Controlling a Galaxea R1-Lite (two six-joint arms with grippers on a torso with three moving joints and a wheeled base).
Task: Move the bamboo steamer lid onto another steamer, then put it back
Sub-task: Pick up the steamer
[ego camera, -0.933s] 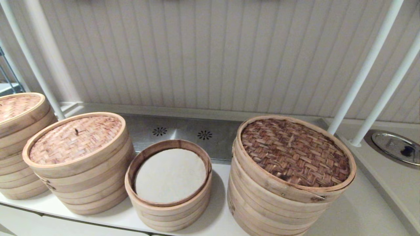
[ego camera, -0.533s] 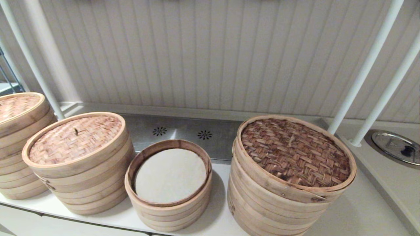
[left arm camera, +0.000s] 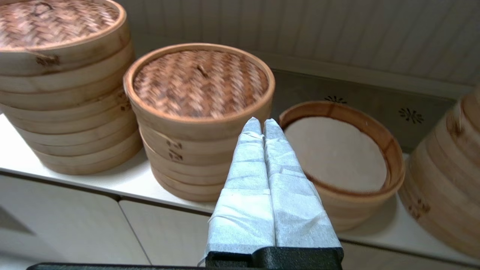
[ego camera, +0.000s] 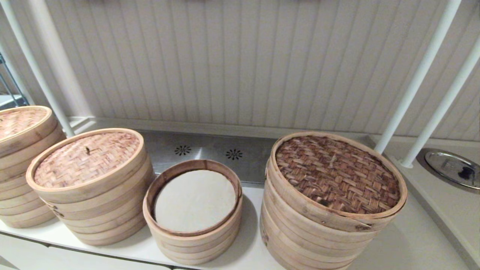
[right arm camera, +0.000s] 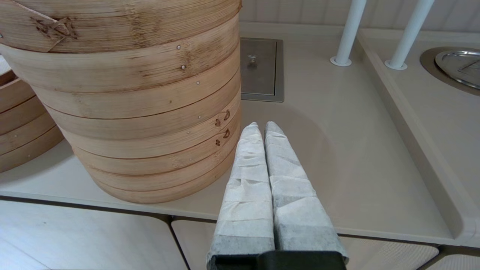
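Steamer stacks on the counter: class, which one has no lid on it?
The shortest stack, second from the right: its white cloth liner shows inside the open rim. The other three stacks all carry woven lids.

You are seeing neither gripper in the head view; the far-left steamer stack is running off the frame edge; the widest stack is losing its base below the frame; the metal lid at right is being clipped too.
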